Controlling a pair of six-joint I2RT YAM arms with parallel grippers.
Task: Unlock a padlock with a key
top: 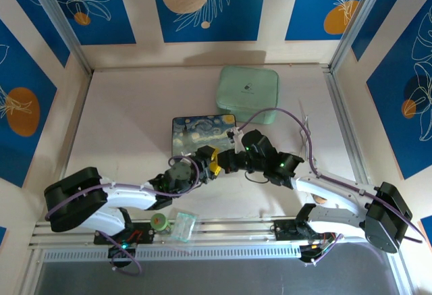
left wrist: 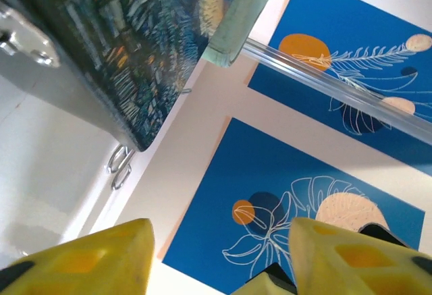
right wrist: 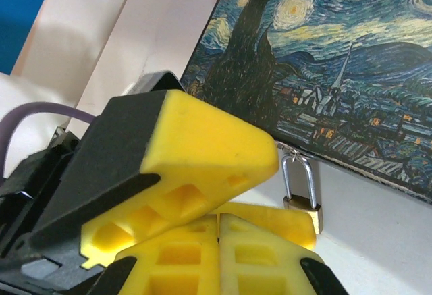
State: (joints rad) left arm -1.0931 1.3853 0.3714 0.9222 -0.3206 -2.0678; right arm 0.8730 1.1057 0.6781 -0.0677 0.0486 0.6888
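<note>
The padlock (right wrist: 302,199) hung at the front edge of the painted box (right wrist: 324,72), just beyond the right gripper (right wrist: 218,231) — its fingers (right wrist: 169,261) pressed together, any key there hidden — while the left gripper (left wrist: 219,261) stood spread, probably best used to steady the padlock first.

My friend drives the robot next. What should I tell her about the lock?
Left pincer: open, empty, beside the box.
Right pincer: shut, near the padlock; whether it holds the key, I cannot tell.
The padlock hangs at the box's edge and looks locked.
Done: both pincers are at the box.
Left: put the key in, turn it, open the padlock.
</note>
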